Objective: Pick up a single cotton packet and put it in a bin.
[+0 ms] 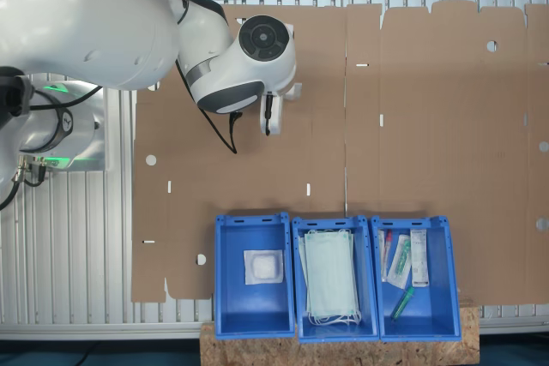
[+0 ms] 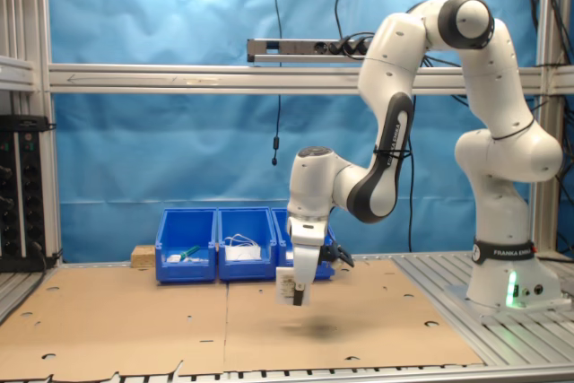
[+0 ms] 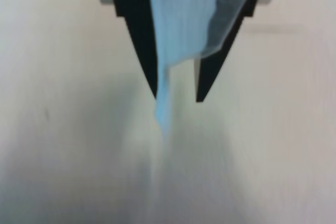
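Wrist view, black gripper (image 3: 176,95) jaws pinching a small flat white cotton packet (image 3: 181,30) — its lower corner hanging past the fingertips, a blurred pale surface below — apart from the jaws.

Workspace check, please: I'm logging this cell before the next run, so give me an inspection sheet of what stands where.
Surface: brown cardboard sheet over a ribbed metal table.
Job's things: cotton packet clamped in the gripper, hanging above the cardboard; three blue bins in a row, one bin holding a white square pad.
Clutter: pale green masks in the middle bin; wrapped instruments in the third.
Grippers: gripper shut on the packet, clear of the bins.
Cables: black cable along the arm; more cables hanging at the back.
Surroundings: blue backdrop, metal frame.
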Motion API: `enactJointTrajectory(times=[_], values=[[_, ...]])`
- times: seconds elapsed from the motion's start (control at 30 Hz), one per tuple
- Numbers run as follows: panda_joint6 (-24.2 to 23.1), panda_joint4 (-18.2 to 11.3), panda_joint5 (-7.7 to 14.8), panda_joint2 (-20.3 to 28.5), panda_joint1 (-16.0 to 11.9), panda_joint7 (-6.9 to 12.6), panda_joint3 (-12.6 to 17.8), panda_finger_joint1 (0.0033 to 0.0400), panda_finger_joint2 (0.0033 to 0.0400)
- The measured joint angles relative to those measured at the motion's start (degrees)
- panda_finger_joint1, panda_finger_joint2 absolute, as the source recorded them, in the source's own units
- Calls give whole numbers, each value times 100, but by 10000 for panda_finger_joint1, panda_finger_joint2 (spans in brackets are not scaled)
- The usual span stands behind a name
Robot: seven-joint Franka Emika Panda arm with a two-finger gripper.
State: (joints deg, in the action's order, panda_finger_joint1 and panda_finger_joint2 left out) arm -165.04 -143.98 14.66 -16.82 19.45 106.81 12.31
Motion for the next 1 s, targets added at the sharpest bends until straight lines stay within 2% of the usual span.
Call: enactJointTrajectory(times=[0.27,0.47,0.73,1.0], values=[[450,-1,0,714,-2,0,47,51,51],[1036,-1,0,1377,-4,0,215,51,51],[1580,-2,10,1950,-43,0,575,51,51],[1924,-2,101,2193,-167,1,1047,51,51]])
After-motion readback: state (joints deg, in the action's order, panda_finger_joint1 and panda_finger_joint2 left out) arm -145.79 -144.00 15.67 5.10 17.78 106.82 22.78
